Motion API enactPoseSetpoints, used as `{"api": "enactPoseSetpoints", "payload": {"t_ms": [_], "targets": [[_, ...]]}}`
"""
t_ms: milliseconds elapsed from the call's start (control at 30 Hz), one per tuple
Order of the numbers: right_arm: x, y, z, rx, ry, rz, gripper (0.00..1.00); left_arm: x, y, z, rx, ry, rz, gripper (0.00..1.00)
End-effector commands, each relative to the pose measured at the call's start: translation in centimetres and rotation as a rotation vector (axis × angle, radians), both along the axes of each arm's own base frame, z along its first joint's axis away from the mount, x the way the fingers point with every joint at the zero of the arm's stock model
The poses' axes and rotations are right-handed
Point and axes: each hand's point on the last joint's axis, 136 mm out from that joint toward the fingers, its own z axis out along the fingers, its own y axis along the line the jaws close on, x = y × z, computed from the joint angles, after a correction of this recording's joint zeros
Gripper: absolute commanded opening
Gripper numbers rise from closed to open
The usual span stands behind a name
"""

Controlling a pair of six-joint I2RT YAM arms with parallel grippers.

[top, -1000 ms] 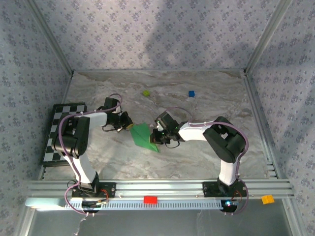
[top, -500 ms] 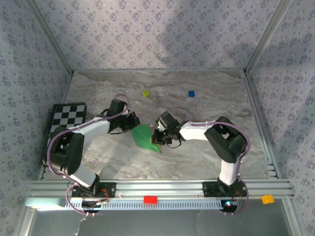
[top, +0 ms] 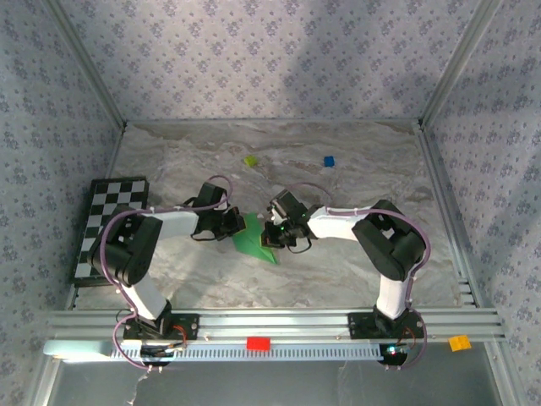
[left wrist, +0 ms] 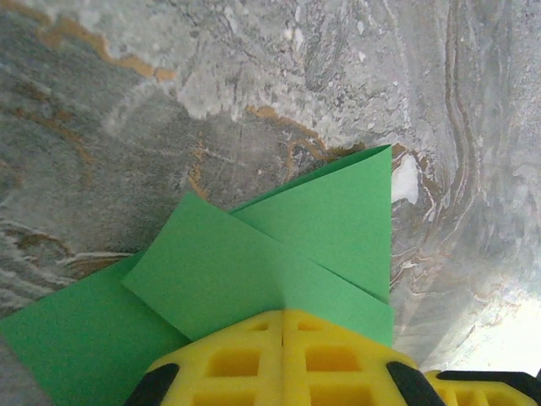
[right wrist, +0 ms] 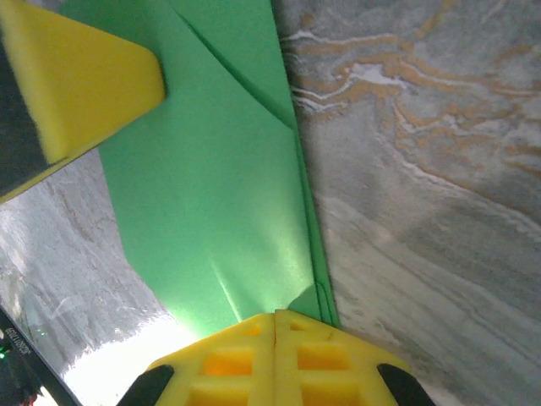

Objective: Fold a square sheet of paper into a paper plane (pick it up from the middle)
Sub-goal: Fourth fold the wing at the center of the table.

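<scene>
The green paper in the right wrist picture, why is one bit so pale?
Right wrist view: light glares off the green paper low down, and the table beside it washes out white. Left wrist view: the paper is evenly lit. Top external view: a soft shadow crosses the back wall.

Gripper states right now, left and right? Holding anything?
Left gripper: jaws shut, tips against the green paper; a grip cannot be told.
Right gripper: jaws shut, tips against the same paper; grip cannot be told.

Square sheet of paper [top: 254,238]: bright green, plain, partly folded (overlapping flaps, sharp creases), tapering to a point, lying mid-way across the marbled table [top: 355,165].
</scene>
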Motion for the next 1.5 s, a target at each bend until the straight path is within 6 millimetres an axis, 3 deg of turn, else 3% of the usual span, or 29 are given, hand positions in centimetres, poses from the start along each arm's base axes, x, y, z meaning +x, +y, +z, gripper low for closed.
{"api": "enactPoseSetpoints", "payload": {"t_ms": [0, 133, 300, 467, 633, 967, 1033, 1200, 1300, 1400, 1467], "targets": [[0.7, 1.6, 3.2, 0.064, -0.027, 0.044, 0.02, -1.8, 1.7, -2.9, 0.090, 0.064, 0.001, 0.00], [1.2, 3.4, 3.6, 0.095, -0.021, 0.063, 0.03, -1.9, 1.8, -2.8, 0.092, 0.061, 0.002, 0.00], [1.3, 4.8, 2.1, 0.087, 0.016, 0.066, 0.03, -1.8, 1.7, -2.6, 0.089, 0.058, 0.000, 0.00], [0.9, 4.3, -0.1, 0.028, 0.051, 0.049, 0.04, -1.8, 1.7, -2.5, 0.091, 0.056, -0.003, 0.00], [-0.6, 1.4, -3.7, -0.070, 0.116, 0.015, 0.03, -1.8, 2.0, -2.6, 0.094, 0.057, 0.003, 0.00], [0.0, 3.1, 1.8, 0.124, 0.039, 0.036, 0.05, -1.5, 2.6, -2.4, 0.092, 0.055, 0.021, 0.00], [-0.3, 2.9, 1.5, 0.122, 0.043, 0.042, 0.05, -1.4, 2.7, -2.4, 0.092, 0.054, 0.023, 0.00], [-1.5, 0.7, -2.7, 0.027, 0.104, -0.002, 0.05, -1.5, 2.7, -2.5, 0.091, 0.058, 0.023, 0.00], [-2.3, 0.0, -4.2, 0.023, 0.144, -0.028, 0.04, -1.5, 2.7, -2.5, 0.091, 0.057, 0.023, 0.00], [-2.5, 0.2, -3.4, 0.047, 0.139, -0.025, 0.04, -1.5, 2.6, -2.5, 0.091, 0.060, 0.022, 0.00], [-1.8, 0.7, -1.6, 0.083, 0.106, -0.021, 0.04, -1.4, 2.6, -2.5, 0.089, 0.059, 0.022, 0.00]]}}
